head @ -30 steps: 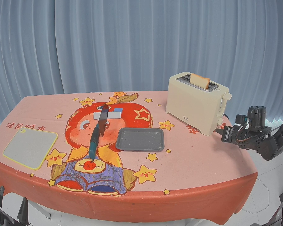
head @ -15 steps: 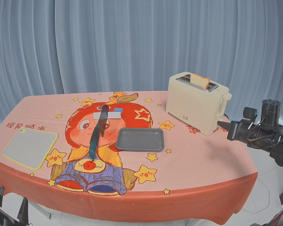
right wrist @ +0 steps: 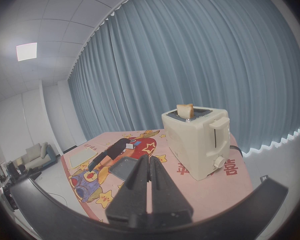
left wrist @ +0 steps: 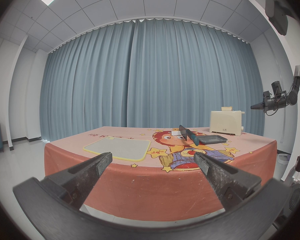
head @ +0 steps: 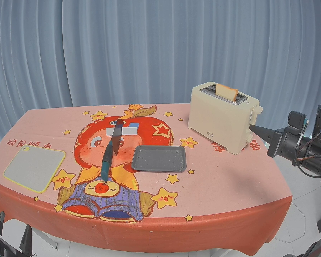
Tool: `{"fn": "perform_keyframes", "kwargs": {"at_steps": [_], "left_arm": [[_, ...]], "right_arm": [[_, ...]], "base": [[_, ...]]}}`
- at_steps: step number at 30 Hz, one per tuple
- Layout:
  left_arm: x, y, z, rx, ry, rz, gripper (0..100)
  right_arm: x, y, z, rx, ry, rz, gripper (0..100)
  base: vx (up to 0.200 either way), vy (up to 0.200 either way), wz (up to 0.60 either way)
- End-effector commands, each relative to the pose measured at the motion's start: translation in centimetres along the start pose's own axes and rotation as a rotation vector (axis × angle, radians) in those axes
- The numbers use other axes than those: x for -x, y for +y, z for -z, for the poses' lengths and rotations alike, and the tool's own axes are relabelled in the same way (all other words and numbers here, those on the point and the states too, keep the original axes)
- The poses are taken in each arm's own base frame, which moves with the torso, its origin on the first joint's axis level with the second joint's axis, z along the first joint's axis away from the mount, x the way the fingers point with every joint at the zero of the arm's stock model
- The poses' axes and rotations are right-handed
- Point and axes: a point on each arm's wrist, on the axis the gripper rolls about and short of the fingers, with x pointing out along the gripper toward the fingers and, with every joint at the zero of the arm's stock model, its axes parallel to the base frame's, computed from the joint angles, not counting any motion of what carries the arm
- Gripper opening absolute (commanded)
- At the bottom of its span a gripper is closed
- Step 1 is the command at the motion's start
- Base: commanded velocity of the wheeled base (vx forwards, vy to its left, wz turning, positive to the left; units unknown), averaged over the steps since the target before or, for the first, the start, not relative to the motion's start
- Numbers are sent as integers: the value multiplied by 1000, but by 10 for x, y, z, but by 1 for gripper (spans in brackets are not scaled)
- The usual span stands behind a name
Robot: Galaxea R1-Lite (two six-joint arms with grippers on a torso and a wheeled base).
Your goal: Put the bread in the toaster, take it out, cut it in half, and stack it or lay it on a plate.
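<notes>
On the toaster (head: 223, 120) — small dark print (head: 210, 134)

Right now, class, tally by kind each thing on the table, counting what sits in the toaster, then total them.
Toaster: 1
Bread slice: 1
Knife: 1
Grey tray: 1
Cutting board: 1
White and blue block: 1
Total: 6
</notes>
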Motion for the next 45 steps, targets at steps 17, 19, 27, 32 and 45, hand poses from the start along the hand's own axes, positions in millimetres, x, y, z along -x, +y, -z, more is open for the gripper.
{"fn": "perform_keyframes", "kwargs": {"at_steps": [17,19,27,32,45], "left_arm": [[-1,0,5,1,19,-1,100],[-1,0,5,1,19,-1,100],[-1,0,5,1,17,-1,100],[-1,0,5,-1,19,-1,100],[-1,0,5,1,17,-1,100]], "right_arm": [[9,4,-7,29,-40,-5,0],[9,4,-8,29,-45,0,0],[5,-7,-20,13,-91,66,0],[-5,-25,-28,0,-108,133,0],[-38,-62,-25,-122,-82,217,0]], "base": [[0,0,0],[0,0,0],[0,0,0],[0,0,0],[0,0,0]]}}
